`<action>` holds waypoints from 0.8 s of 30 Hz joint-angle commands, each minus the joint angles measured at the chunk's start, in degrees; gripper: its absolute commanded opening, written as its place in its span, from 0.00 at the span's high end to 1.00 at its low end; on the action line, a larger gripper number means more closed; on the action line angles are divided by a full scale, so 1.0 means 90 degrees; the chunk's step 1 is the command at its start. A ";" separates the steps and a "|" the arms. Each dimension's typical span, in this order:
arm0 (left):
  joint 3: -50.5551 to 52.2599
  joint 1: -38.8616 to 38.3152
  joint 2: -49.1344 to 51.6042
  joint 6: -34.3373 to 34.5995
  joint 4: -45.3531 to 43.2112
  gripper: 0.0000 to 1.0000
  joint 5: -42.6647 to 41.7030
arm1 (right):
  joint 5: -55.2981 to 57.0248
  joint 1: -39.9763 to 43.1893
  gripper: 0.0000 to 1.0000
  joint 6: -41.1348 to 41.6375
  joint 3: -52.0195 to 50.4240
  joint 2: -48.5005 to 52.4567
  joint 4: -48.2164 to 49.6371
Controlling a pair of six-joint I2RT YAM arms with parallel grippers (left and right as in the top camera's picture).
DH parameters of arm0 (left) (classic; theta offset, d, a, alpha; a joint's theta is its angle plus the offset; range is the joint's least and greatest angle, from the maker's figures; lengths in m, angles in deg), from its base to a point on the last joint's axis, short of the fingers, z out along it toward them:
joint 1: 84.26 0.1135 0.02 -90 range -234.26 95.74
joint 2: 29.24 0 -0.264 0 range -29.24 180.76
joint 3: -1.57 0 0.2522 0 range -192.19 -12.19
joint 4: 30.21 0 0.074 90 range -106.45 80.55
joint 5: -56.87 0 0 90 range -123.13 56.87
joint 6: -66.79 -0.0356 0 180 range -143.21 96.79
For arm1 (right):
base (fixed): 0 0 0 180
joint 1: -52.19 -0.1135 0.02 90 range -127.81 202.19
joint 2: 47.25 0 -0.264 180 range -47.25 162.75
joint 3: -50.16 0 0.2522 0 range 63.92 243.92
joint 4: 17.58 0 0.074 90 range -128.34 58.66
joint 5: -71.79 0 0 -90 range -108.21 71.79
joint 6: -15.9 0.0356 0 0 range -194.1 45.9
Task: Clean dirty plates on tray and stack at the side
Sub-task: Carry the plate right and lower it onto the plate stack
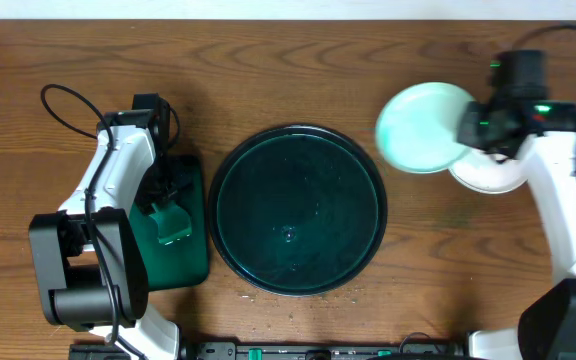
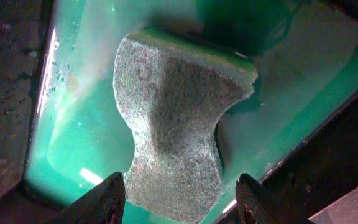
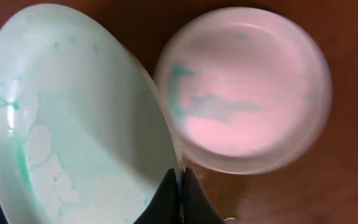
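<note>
The plate (image 1: 420, 128), upper right of the overhead frame, is hanging tilted just beside a second plate (image 1: 488, 175) on the desk (image 1: 298, 70). Probably stiff, light and slippery, it is being pinched at its thin rim by the clamped right pincer (image 3: 182, 177). The left pincer (image 2: 180, 196) is hovering, fingers apart, over the sponge (image 2: 173, 106).

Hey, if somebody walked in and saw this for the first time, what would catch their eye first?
Probably the big dark round tray in the middle of the table, with nothing on it. Next, at the far right, the right hand pinches the rim of a green-smeared plate, next to another plate lying on the tabletop. On the left, the left hand hangs open over a sponge in a small green tray.
</note>
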 commanded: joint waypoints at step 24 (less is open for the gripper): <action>-0.0044 0.0019 0.0039 -0.0015 -0.0044 0.41 0.0053 | -0.0503 0.2368 0.99 0.1163 -0.1552 0.0291 0.1445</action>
